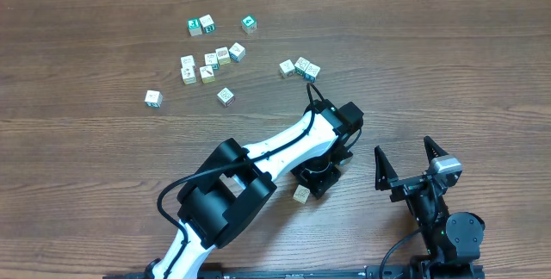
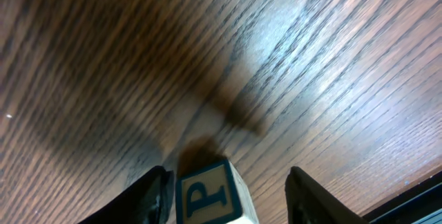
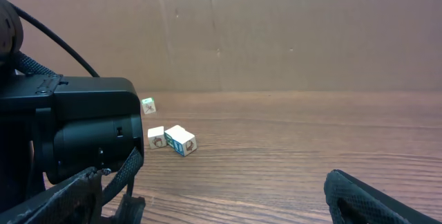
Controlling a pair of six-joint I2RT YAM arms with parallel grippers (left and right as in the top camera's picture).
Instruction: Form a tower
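l hand (image 2: 228, 193) spread round p cube (image 2: 206, 198), off-centre, not pinching yet: closing may shove or twist it. r hand (image 1: 403, 146) wide apart. no tower seen; other cubes (image 1: 211, 59) loose far across bench (image 1: 86, 184).

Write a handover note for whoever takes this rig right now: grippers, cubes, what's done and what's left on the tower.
Left gripper: open, low over the table, jaws either side of a small cream wooden cube with a blue-framed letter P; a gap shows on one side, so it is not gripped yet.
Right gripper: open, empty, at the near right.
Other small cream wooden cubes: scattered loose across the far side of the brown wooden table.
Done: no stack visible.
Left: grip the P cube, pick a base, build the whole tower.
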